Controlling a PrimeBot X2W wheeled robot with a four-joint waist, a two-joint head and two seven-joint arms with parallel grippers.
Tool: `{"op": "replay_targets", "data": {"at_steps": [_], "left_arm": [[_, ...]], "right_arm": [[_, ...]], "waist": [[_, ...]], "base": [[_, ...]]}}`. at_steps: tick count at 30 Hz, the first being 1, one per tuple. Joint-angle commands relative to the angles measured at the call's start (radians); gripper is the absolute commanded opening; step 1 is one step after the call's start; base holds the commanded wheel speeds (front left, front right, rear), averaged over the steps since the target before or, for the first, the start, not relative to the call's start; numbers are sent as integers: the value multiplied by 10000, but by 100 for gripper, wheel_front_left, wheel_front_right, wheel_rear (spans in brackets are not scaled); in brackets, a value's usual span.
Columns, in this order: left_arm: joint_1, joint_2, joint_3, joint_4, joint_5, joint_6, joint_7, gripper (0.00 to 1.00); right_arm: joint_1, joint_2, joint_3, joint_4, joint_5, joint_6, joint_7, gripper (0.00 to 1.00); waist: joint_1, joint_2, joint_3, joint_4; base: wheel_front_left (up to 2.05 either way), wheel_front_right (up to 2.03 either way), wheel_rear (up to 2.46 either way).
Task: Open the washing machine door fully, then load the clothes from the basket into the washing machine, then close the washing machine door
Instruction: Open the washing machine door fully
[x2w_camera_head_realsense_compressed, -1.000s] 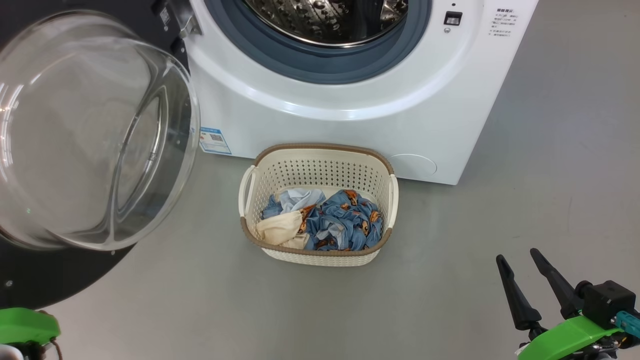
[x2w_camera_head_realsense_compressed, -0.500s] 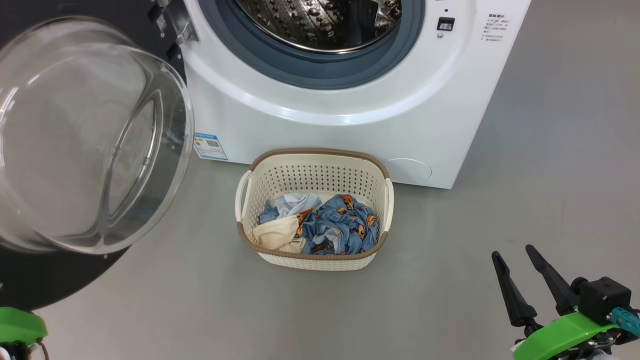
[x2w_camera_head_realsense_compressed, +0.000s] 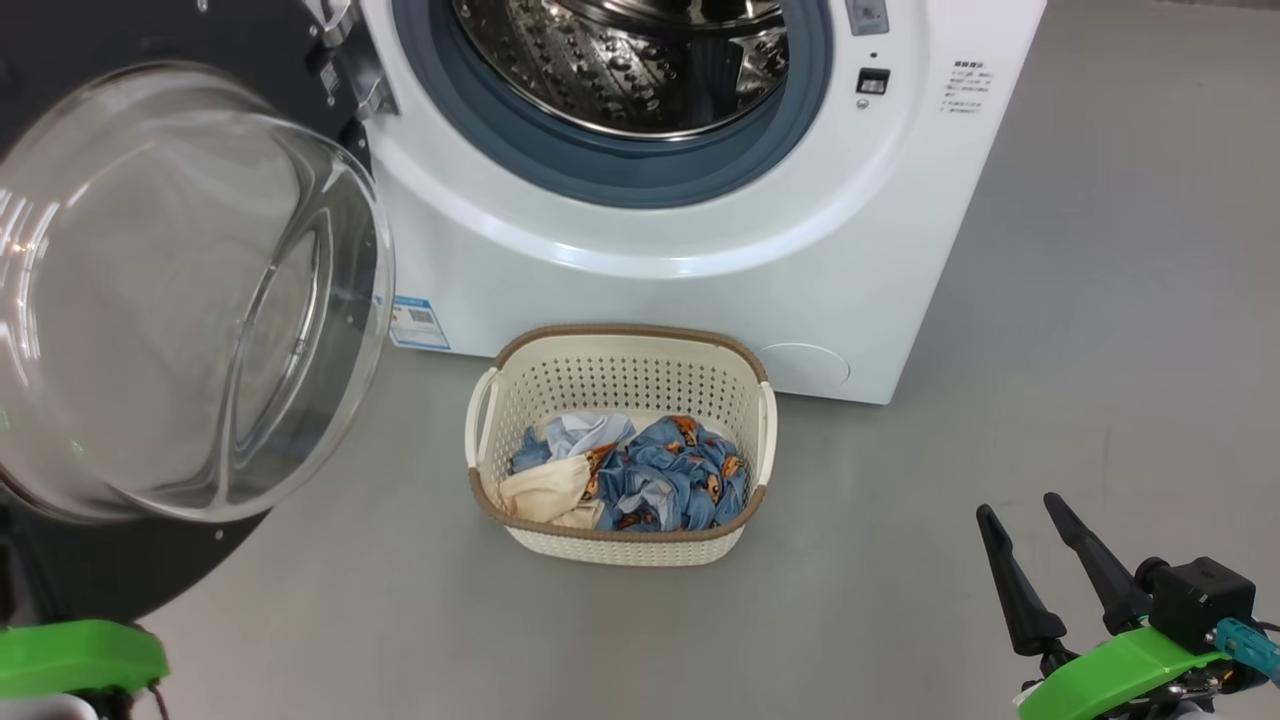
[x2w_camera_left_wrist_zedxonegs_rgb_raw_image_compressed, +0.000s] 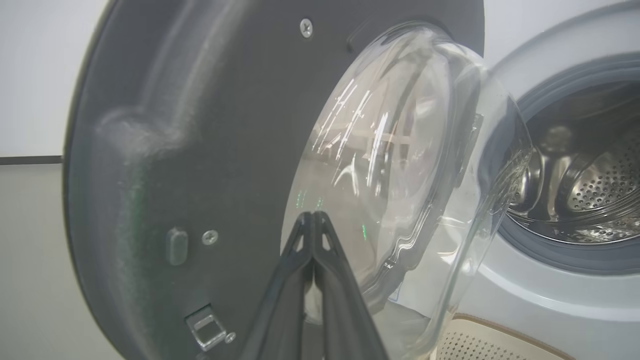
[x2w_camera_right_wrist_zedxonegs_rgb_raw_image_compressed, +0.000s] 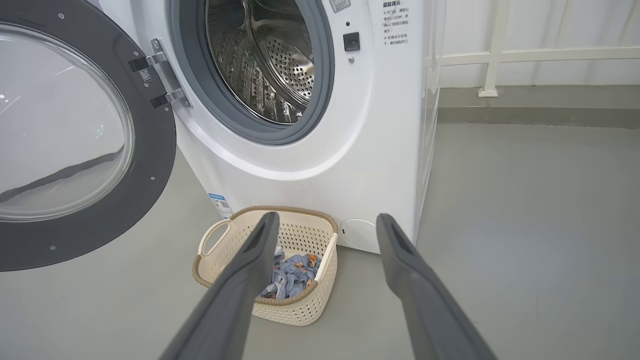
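Note:
The washing machine (x2w_camera_head_realsense_compressed: 650, 260) stands at the top of the head view with its steel drum (x2w_camera_head_realsense_compressed: 630, 60) exposed. The washing machine door (x2w_camera_head_realsense_compressed: 180, 290) hangs swung out to the left, glass bowl facing me. On the floor before the machine sits the basket (x2w_camera_head_realsense_compressed: 620, 370), holding the clothes (x2w_camera_head_realsense_compressed: 630, 480): blue printed fabric, a cream piece and a pale blue piece. My right gripper (x2w_camera_head_realsense_compressed: 1018, 508) is open and empty at the lower right, well right of the basket (x2w_camera_right_wrist_zedxonegs_rgb_raw_image_compressed: 310, 305). My left gripper (x2w_camera_left_wrist_zedxonegs_rgb_raw_image_compressed: 312, 216) is shut and empty, its tips close before the door's glass bowl (x2w_camera_left_wrist_zedxonegs_rgb_raw_image_compressed: 395, 150).
Grey floor (x2w_camera_head_realsense_compressed: 1100, 350) lies open to the right of the machine and in front of the basket. A blue label sticker (x2w_camera_head_realsense_compressed: 413, 322) and a round cover (x2w_camera_head_realsense_compressed: 800, 365) mark the machine's lower front. A white rail (x2w_camera_right_wrist_zedxonegs_rgb_raw_image_compressed: 492, 55) runs along the back wall.
The head camera has tilted, so the machine, door and basket sit lower in the picture. Neither gripper has changed state, and the basket and clothes lie as before.

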Motion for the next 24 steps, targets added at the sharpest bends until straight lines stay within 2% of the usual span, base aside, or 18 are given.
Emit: {"op": "replay_targets", "data": {"at_steps": [1, 5, 10, 17, 18, 19, 20, 24], "left_arm": [[44, 250, 169, -477, 132, -55, -53, 0], [490, 95, -317, -971, 251, -99, -53, 0], [1183, 22, -1004, -1527, 58, 97, -53, 0], [1853, 15, -1976, -1979, -263, 587, -53, 0], [1914, 15, -2117, -2038, -291, 627, -53, 28], [1974, 15, -2240, -2060, -395, 637, -53, 78], [2026, 14, -2341, -2082, -434, 658, -53, 100], [2162, 14, -2627, -2116, -410, 692, -53, 100]], "right_arm": [[6, -69, 176, -243, 76, 16, -118, 100], [81, -51, 157, -235, 10, 16, -118, 100], [119, 19, 191, -228, -12, 16, -118, 100], [146, 80, 210, -340, -9, 16, -118, 100], [139, 78, 224, -366, -37, 16, -118, 100], [129, 90, 224, -417, -71, 16, -118, 100], [126, 95, 251, -454, -103, 16, -118, 100], [124, 109, 323, -534, -180, 16, -118, 100]], "waist": [[0, -1, -108, -89], [0, -1, -258, -221], [0, -1, -462, -495], [0, -1, -647, -923], [0, -1, -673, -997], [0, -1, -695, -1073], [0, -1, -716, -1152], [0, -1, -786, -1393]], "base": [[0, 0, 0], [0, 0, 0], [0, 0, 0], [0, 0, 0], [0, 0, 0], [0, 0, 0], [0, 0, 0], [0, 0, 0]]}}
